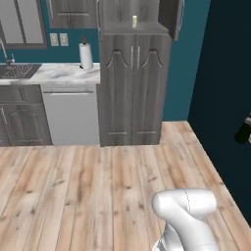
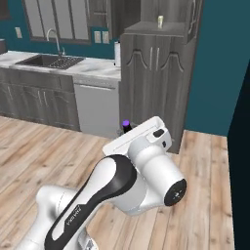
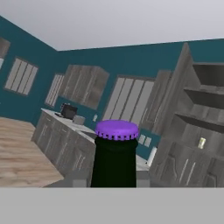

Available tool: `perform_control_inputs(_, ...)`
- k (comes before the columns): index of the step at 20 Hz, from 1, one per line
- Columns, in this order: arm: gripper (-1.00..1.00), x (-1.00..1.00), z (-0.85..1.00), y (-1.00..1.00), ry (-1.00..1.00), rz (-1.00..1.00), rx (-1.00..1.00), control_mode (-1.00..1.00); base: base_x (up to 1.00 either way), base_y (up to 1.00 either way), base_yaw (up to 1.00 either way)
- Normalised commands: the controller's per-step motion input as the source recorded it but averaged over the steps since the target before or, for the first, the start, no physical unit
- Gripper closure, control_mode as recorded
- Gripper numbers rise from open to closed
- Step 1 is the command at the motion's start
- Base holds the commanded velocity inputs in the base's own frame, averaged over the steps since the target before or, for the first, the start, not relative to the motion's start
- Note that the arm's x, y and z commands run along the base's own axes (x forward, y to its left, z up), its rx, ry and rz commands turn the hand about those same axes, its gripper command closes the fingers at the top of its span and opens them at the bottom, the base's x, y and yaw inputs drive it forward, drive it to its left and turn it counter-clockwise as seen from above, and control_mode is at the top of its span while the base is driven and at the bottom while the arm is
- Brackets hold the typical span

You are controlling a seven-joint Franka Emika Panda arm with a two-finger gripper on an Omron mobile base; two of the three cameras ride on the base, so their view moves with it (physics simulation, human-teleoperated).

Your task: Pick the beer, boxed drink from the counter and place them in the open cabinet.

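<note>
From my end the beer is sitting right in the end effector, pinched between the fingers, purple cap up, carried in the air in front of the arm. In the right base view its cap just peeks over the wrist. The boxed drink is standing upright in the open cabinet, above the tall unit's double doors. The paper-towel roll is just left of the unit.

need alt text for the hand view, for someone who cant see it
A dark beer bottle with a purple cap stands upright right in front of the camera, between the fingers of the hand. Behind it is a teal-walled kitchen with grey cabinets; at right, the open cabinet holds a small pale boxed drink on its lowest shelf.
</note>
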Motion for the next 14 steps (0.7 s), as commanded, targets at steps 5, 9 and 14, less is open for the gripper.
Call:
perform_control_inputs(5, 1.00, 0.00, 0.00, 0.00, 0.00, 0.00, 0.00, 1.00, 0.00, 0.56, -0.02)
perform_control_inputs(9, 1.00, 0.00, 0.00, 0.00, 0.00, 0.00, 0.00, 1.00, 0.00, 0.68, 0.00)
perform_control_inputs(14, 1.00, 0.00, 0.00, 0.00, 0.00, 0.00, 0.00, 1.00, 0.00, 0.57, 0.00)
